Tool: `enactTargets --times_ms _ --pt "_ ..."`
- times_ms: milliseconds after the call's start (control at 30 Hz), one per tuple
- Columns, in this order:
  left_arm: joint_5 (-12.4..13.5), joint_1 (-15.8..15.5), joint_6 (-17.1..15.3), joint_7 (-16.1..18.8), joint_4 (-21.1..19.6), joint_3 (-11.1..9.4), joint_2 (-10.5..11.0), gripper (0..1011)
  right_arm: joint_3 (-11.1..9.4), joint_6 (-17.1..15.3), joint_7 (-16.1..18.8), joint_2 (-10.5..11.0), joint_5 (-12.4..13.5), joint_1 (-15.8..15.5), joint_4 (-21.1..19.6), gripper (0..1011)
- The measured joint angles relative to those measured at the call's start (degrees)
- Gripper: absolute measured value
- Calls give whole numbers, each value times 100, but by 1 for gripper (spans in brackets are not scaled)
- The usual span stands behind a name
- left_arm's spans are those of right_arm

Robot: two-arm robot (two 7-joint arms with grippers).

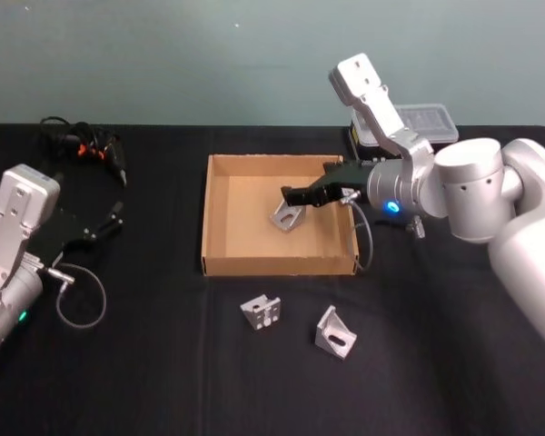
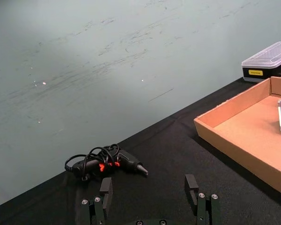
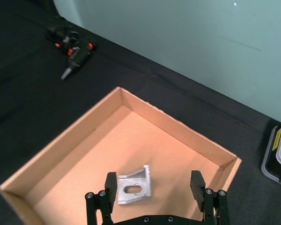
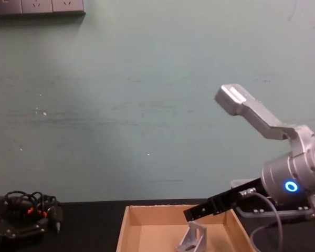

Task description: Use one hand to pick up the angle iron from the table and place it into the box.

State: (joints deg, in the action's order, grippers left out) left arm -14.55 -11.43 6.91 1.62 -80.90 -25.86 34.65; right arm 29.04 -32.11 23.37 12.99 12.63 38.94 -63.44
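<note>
Black-fingered right hand (image 1: 311,194) hovers low over box (image 1: 277,265), fingers (image 3: 111,183) spread wide, gripping nothing. Angle iron (image 1: 289,216) sits on cardboard floor in box's right half, just under fingertips and between them in right wrist view. Second angle iron (image 1: 262,312) and third angle iron (image 1: 334,332) lie on table (image 1: 163,381), just in front of box. Left hand (image 2: 149,183) parked at table's left side, fingers apart, empty. Corded tool (image 1: 86,150) lies far left. Black case (image 1: 418,123) stands behind box's right corner.
</note>
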Motion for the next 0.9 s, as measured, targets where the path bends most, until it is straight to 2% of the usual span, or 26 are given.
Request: enactTargets --times_ms 167,267,367,400,467,533,633,700,900 --pt "0 0 0 0 0 -1 0 1011 -126 -49 118 190 117 -335 -598 1000" --pt "0 0 0 0 0 0 0 1011 -202 -154 222 425 250 -664 -1208 1000" --pt "0 0 0 0 0 0 0 1011 -235 -220 278 594 331 -868 -1585 1000" --pt "0 0 0 0 0 0 0 1012 -268 -261 318 733 394 -1027 -1864 1000" --pt "0 0 0 0 0 0 0 1011 -299 -293 340 844 449 -1159 -2089 1000" --pt "0 0 0 0 0 0 0 1011 -387 -351 386 1100 575 -1475 -2575 1000" --pt "0 0 0 0 0 0 0 1011 -432 -374 403 1225 631 -1635 -2809 1000" --pt "0 0 0 0 0 0 0 1011 -510 -411 408 1457 730 -1942 -3224 1000" --pt "0 0 0 0 0 0 0 1011 -531 -454 438 1812 816 -2329 -3687 1000"
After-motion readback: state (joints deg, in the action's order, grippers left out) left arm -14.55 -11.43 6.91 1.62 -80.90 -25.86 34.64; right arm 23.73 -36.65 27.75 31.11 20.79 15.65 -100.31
